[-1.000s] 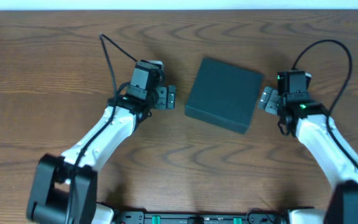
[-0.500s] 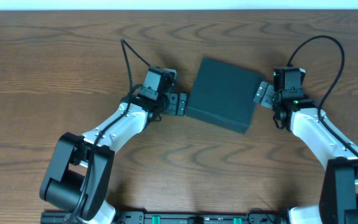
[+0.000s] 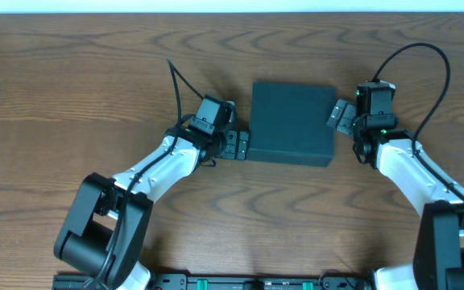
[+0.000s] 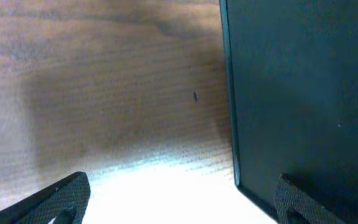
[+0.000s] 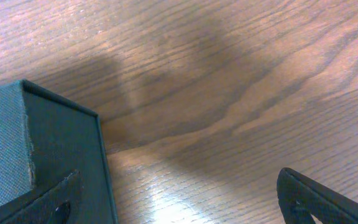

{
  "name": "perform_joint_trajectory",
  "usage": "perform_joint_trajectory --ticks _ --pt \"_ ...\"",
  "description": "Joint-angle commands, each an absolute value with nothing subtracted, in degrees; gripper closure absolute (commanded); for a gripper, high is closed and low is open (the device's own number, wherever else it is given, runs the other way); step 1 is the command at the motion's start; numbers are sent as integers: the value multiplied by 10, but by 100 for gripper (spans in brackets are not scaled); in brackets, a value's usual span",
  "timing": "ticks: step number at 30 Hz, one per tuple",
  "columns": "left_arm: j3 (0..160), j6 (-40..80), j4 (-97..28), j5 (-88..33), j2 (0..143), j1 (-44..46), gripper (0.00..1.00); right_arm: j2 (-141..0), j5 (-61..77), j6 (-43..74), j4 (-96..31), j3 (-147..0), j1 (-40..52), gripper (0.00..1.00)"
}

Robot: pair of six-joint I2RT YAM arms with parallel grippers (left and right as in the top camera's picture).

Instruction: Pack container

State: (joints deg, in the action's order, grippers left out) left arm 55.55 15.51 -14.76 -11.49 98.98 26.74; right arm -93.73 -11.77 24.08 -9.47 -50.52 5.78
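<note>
Squared up now, the container no longer sits skewed; it lies lid-down at the middle of the table. My left gripper has come in, spread wide at its left wall. My right gripper, equally spread, meets the right corner. I should press evenly from both sides. It is near square, its sides parallel to the table's edge, with no clear long axis.

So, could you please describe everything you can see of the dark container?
The container is a matte, dark teal-black square box, seemingly cardboard, lid closed, lying flat on the wooden table. The open left gripper sits at its left side, the open right gripper at its right; actual contact is unclear.
</note>
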Motion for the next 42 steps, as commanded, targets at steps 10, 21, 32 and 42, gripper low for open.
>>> perform_joint_trajectory --ticks 10,21,32,42 --pt "561 170 -184 -86 903 270 4 -975 -45 249 -69 -505 113 1" --pt "561 167 -194 -34 903 267 4 -975 -52 264 -88 -505 140 1" --pt "562 150 -194 -63 896 216 4 -912 -73 276 -140 -505 139 1" --pt "562 128 -159 -54 918 149 4 -823 -90 276 -304 -504 139 1"
